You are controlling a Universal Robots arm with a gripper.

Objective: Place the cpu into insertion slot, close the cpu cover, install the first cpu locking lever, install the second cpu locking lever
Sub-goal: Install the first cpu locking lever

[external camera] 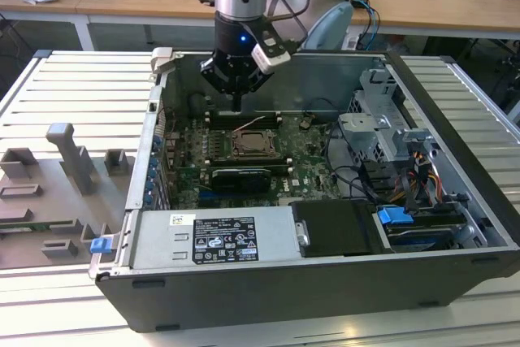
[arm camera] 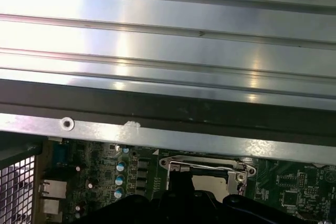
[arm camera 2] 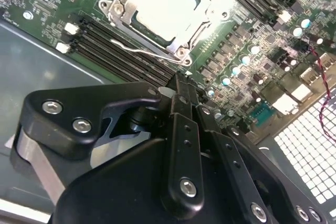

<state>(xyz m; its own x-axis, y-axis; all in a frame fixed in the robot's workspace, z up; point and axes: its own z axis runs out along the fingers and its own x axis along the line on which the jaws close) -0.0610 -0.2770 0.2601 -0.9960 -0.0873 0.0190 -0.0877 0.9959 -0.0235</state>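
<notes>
In the exterior view my gripper (external camera: 237,103) hangs shut and empty over the green motherboard, just behind the insertion slot (external camera: 250,145). The cpu (arm camera 2: 165,6) lies in the slot with its pale top showing. The cpu cover (arm camera 2: 210,9), a grey metal frame, lies down flat around it. A thin wire locking lever (arm camera 2: 142,53) stands up off the slot edge nearest my fingertips (arm camera 2: 180,81); it is not latched. In the first wrist view the slot's metal rim (arm camera: 173,163) sits just beyond my dark gripper body.
Long black memory slots (arm camera 2: 121,43) lie between the gripper and the slot. The case wall (arm camera: 168,51) stands close behind. A grey power supply box (external camera: 213,237) fills the case front, with a drive cage (external camera: 382,132) and cables at the exterior view's right. Grey fixtures (external camera: 65,168) stand outside the case.
</notes>
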